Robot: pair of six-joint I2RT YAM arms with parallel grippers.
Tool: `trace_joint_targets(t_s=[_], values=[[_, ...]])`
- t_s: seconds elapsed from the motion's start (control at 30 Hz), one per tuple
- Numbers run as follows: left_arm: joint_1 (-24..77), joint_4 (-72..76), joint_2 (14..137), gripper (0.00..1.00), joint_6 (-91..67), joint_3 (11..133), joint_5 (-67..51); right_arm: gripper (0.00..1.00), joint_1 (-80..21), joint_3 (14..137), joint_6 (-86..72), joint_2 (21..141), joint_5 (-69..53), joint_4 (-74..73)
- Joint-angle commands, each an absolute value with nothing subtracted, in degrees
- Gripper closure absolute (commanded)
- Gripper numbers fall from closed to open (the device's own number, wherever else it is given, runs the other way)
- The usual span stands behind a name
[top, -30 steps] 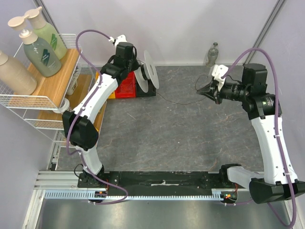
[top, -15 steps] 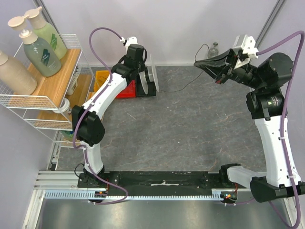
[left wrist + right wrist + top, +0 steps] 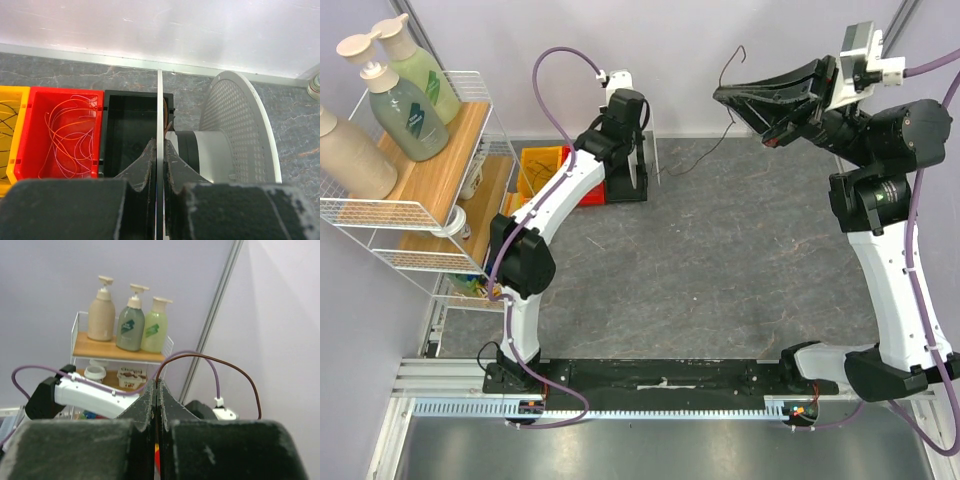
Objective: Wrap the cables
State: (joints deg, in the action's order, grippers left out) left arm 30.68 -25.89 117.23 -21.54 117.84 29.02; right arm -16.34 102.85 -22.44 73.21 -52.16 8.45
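My left gripper (image 3: 160, 150) is pinching the white spool (image 3: 235, 125) by its thin flange, at the centre of my wrist view. My right gripper (image 3: 157, 385) is clamping the thin cable (image 3: 200, 355), which is arching toward the right of the frame.

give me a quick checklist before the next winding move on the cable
1. Left hand shut on the near flange of the spool: ok.
2. Right hand shut on the cable: ok.
3. Cable taut between right hand and spool: not ok; in the top view it looks slack and curved.
4. Cable fixed on the spool's hub: cannot tell; no view shows where it meets the hub.
5. Free tail under control: not ok; it arcs loose out of the right hand and might catch.
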Motion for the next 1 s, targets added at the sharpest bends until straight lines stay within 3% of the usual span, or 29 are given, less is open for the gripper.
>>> trace_joint_targets(t_s=[0.0,0.63,0.97], values=[[30.9,-17.3,115.7,0.98,-17.8,117.1,30.4,1.00,-17.8,106.8,-28.0,73.9,-46.5,13.4],[33.0,-2.6,107.0,0.98,-5.1,98.2,16.6,1.00,-18.3,114.4,-19.0,78.8,-30.2,10.9],[33.5,4.7,98.7,0.98,4.2,88.4,0.3,1.00,-18.0,115.4,-10.9,79.4,-18.2,9.4]])
